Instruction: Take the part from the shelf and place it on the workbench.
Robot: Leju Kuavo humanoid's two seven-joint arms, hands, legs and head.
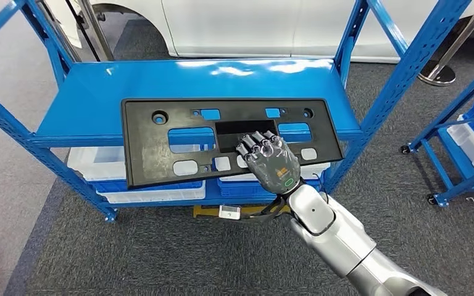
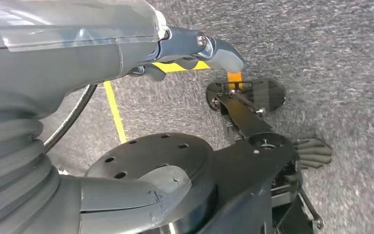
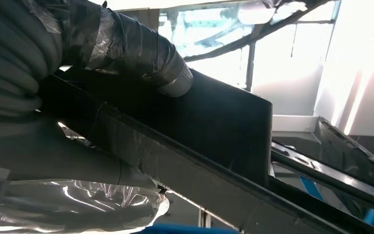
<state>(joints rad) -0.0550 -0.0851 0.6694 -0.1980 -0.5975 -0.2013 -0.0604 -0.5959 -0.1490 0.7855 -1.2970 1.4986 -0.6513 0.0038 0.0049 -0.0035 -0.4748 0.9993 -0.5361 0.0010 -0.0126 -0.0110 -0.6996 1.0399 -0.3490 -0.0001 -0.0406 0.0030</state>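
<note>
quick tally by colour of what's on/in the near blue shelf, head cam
Black: 0, the part is held up in front of the shelf by the right hand.
White: 2, the bins on the lower level.
Total: 2.

Your left hand (image 2: pixel 126 112) hangs over the grey speckled carpet floor (image 2: pixel 341 58), holding nothing. You see its grey ribbed cover on one side, a thick grey thumb (image 2: pixel 136 192) reaching out, and a darker finger (image 2: pixel 214 51) extended apart from the thumb. A yellow tape line (image 2: pixel 114 112) crosses the carpet between them.
</note>
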